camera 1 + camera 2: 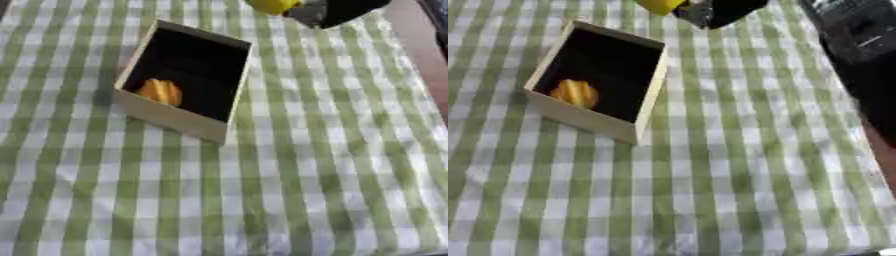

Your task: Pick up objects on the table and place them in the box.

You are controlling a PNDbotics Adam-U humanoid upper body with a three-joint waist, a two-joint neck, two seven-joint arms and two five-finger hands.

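The near part of the bench [289,200] fills the lower half of both views, covered by a green-and-white checked cloth with nothing lying on it. Farther back, in the upper left of the frame, sits an open wooden box [171,118] with pale walls and a dark inside, set askew to the cloth's stripes. An orange rounded object [160,92] lies inside it, against the near-left wall. At the top edge, beyond the box's far right corner, the right hand [328,11] comes in as a black shape with a silver part; a yellow object [271,5] shows right at its left side, touching it. The hand is holding that yellow object.
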